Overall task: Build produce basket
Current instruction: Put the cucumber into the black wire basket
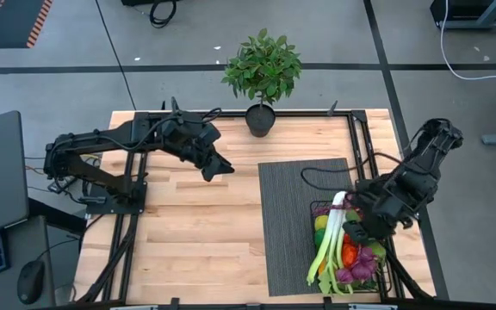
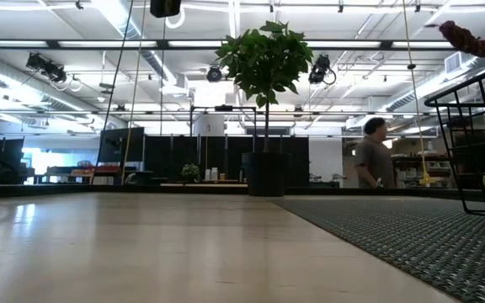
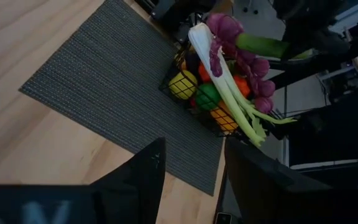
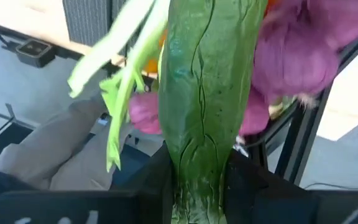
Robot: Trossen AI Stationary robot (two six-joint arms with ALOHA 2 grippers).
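The black wire basket (image 1: 377, 274) stands on the near right part of the grey ribbed mat (image 1: 287, 224). It is heaped with produce. A white-green leek (image 1: 332, 237) lies on top, its leaves sticking out over the near rim, and purple onions (image 1: 362, 263) lie beside it. My right gripper (image 4: 197, 202) is over the basket and is shut on a green cucumber (image 4: 204, 93), which also shows in the left wrist view (image 3: 263, 45). My left gripper (image 3: 191, 180) is open and empty, held above the bare wood left of the mat (image 1: 218, 165). My right gripper pinches the cucumber's near end (image 4: 199, 177) between its two fingers (image 4: 157, 186). The cucumber runs straight out ahead of the fingers, along them. The arm comes from the table's far right. The cucumber's free end is over the onions (image 4: 303, 56), by the leek's white end; whether it rests on them, I cannot tell.
A leafy plant in a black pot (image 1: 261, 116) stands at the table's far edge, just beyond the mat. Bare wood (image 1: 196, 232) lies left of the mat. A person (image 2: 375, 164) stands in the room behind the table.
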